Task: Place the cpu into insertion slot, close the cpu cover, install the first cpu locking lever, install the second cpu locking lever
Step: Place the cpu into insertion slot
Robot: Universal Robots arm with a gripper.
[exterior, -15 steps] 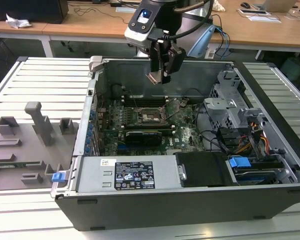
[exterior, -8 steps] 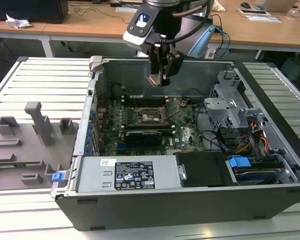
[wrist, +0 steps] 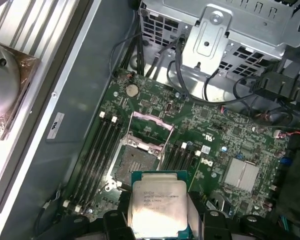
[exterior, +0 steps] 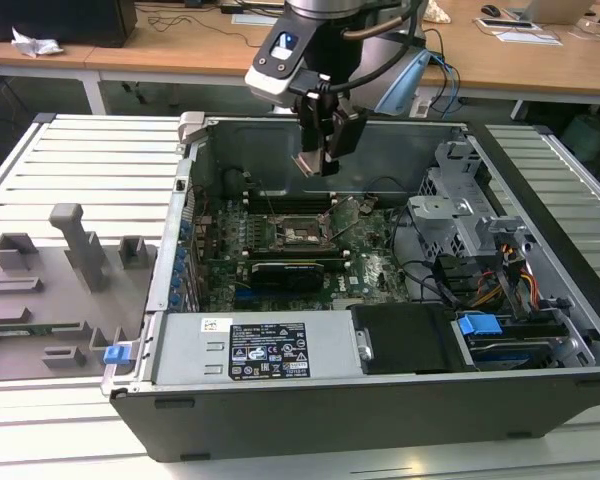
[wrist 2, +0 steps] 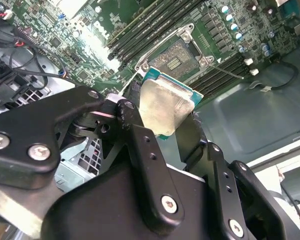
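Note:
My gripper [exterior: 316, 163] hangs over the open computer case, shut on the cpu [exterior: 309, 164], a flat square chip with a silver top. In both wrist views the cpu [wrist 2: 162, 106] [wrist: 157, 202] sits between the black fingers [wrist 2: 136, 131], clear above the board. The insertion slot [wrist: 136, 164] [wrist 2: 176, 56] [exterior: 302, 233] lies open below it, a dark square socket with a metal rim on the green motherboard. The cpu cover [wrist: 151, 126] stands raised at the socket's edge toward the drive cage. A thin metal lever rod [wrist 2: 229, 71] sticks out beside the socket.
Black memory slots [wrist: 96, 150] flank the socket. A long black expansion card [exterior: 285, 272] lies nearer the power supply [exterior: 250, 350]. A metal drive cage [exterior: 460, 205] and cables fill the exterior view's right. A grey fixture tray [exterior: 50, 290] sits outside the case.

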